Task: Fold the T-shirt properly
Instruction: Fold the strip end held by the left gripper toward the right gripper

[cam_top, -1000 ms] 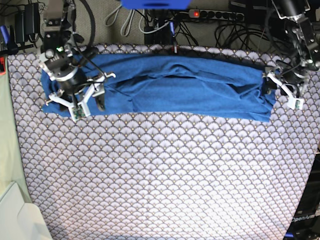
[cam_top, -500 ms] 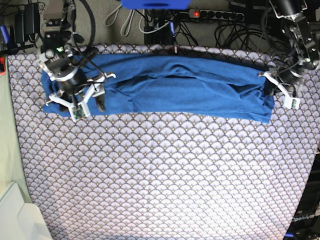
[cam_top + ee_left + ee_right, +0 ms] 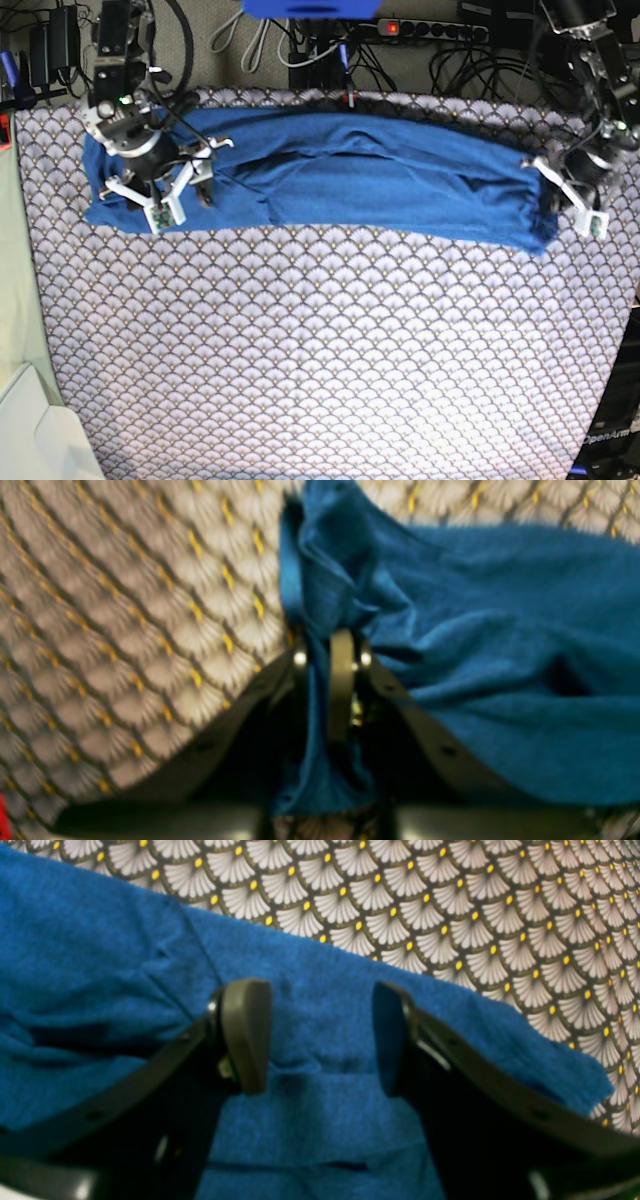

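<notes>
Base view: plain medium-blue soft knit T-shirt (image 3: 370, 185) folded into long band across far part of scallop-patterned cloth (image 3: 330, 350) on table. Left gripper (image 3: 332, 652) clamped tight on bunched shirt edge at one end. Right gripper (image 3: 320, 1035) spread wide, hovering over opposite end, fabric between jaws, not pinched.

T-shirt (image 3: 380, 185) across patterned cloth's (image 3: 330, 350) far edge, power strip (image 3: 420, 30) behind

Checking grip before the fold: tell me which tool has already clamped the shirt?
The left tool, at the T-shirt's end, pinches bunched fabric. The right tool hovers open, fabric visible between its pads.
</notes>
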